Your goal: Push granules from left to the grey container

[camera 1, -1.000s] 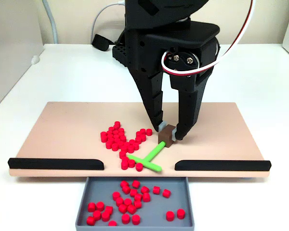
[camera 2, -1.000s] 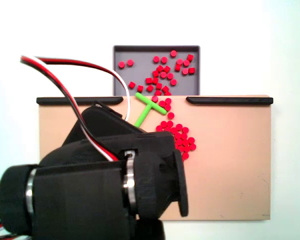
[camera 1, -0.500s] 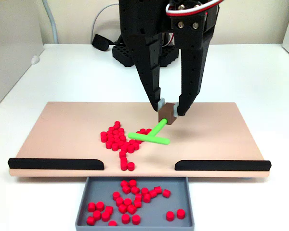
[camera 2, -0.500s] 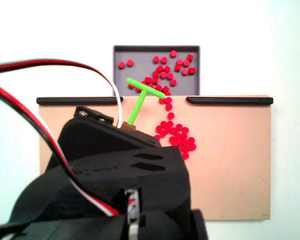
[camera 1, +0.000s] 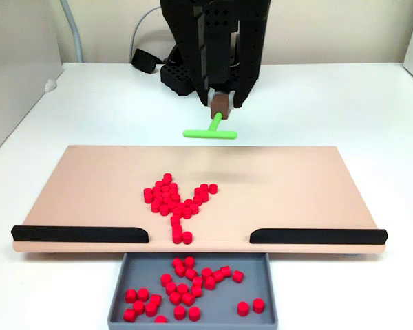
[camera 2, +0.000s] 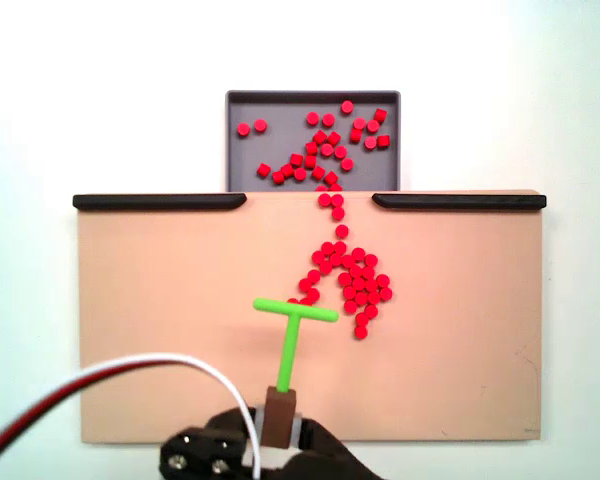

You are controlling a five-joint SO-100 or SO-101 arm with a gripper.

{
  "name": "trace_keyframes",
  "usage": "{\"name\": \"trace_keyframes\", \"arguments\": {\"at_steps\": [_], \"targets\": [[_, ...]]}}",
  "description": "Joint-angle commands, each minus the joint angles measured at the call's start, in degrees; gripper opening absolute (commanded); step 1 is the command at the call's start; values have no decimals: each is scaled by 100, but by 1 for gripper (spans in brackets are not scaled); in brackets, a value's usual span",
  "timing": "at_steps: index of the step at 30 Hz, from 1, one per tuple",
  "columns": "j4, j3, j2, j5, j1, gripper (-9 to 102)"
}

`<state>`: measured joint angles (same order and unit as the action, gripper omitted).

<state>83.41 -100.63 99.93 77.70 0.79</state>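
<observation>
So the gripper (camera 1: 222,104), top center of a fixed view, is pinching the brown block on the green T-shaped stick (camera 1: 210,130), which hangs lifted above the beige board's (camera 1: 296,185) far edge. The granules (camera 1: 173,201) sit in a loose cluster mid-board, trailing toward the gap between the black strips (camera 1: 80,234). More lie inside the grey container (camera 1: 261,317) at bottom center.

White table (camera 1: 89,103), beige board (camera 1: 296,185), grey container (camera 1: 272,289) on it
</observation>
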Motion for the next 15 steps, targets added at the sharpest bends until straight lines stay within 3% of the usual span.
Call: {"name": "trace_keyframes", "arguments": {"at_steps": [1,15], "targets": [[9,-185,519,422,-132,0],[0,-413,580,914,-132,0]]}}
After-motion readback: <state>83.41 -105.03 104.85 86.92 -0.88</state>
